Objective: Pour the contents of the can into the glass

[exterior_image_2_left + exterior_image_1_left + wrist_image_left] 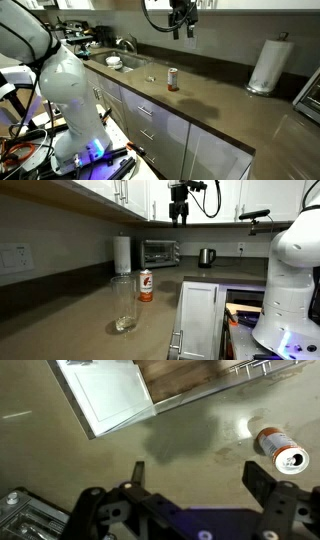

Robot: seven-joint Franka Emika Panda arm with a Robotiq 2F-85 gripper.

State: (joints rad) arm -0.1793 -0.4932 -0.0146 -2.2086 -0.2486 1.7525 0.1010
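Note:
The can (pixel 145 285) is small, red-orange and white with a silver top, and stands upright on the brown countertop. The tall clear glass (pixel 124 307) stands just in front of it, nearer the camera, and looks empty. An exterior view from another side shows the can (pixel 173 78) near the counter's front edge. My gripper (pixel 179 217) hangs high above the counter, well above and behind both, open and holding nothing. In the wrist view the can (pixel 283 452) lies at the right edge, seen from above, outside my open gripper (pixel 200 478). The contents are hidden inside the can.
A white paper towel roll (pixel 122 254), a toaster oven (pixel 160 252) and a steel kettle (pixel 206 257) stand along the back wall. A sink (pixel 113 60) lies at one end of the counter. Upper cabinets (pixel 110 192) hang overhead. The robot's white base (pixel 290 275) stands beside the counter.

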